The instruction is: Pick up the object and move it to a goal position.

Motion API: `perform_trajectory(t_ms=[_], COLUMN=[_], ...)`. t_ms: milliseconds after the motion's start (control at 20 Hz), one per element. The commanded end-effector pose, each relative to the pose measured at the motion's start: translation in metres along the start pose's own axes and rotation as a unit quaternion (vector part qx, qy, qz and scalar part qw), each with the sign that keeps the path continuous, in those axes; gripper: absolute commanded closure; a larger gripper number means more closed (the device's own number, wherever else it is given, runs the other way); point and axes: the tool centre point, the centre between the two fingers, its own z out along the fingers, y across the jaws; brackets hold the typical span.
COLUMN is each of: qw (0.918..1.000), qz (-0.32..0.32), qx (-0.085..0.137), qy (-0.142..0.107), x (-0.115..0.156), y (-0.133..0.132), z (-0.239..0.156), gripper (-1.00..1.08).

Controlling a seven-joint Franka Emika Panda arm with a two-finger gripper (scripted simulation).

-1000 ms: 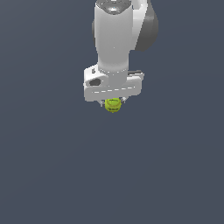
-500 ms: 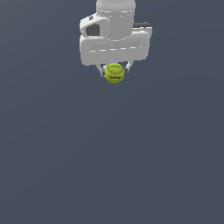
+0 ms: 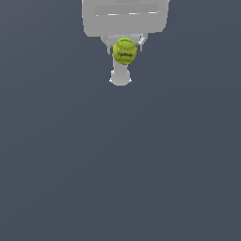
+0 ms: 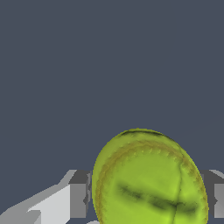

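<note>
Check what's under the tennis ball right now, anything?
Nothing touching it. The tennis ball sits between the end effector fingers; below is only the plain dark floor. The finger pads are visible on either side of the ball.

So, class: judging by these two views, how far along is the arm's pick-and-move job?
Done: the tennis ball is picked up, clamped between the gripper fingers and clear of the grey floor. In hand: carrying it. Left: reaching the goal position, though no goal marker shows in either view, so the remaining distance cannot be judged.
</note>
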Motion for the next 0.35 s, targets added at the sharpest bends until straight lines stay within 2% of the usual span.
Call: perform_trajectory(t_ms=[0,300], qw=[1.0000,1.0000], qz=[0.000,0.000], qx=[0.000,0.000], qy=[0.000,0.000], x=[-0.0029,-0.0046], y=[-0.0010,-0.0013], z=[-0.0106,-0.0194], gripper=[1.08,1.08])
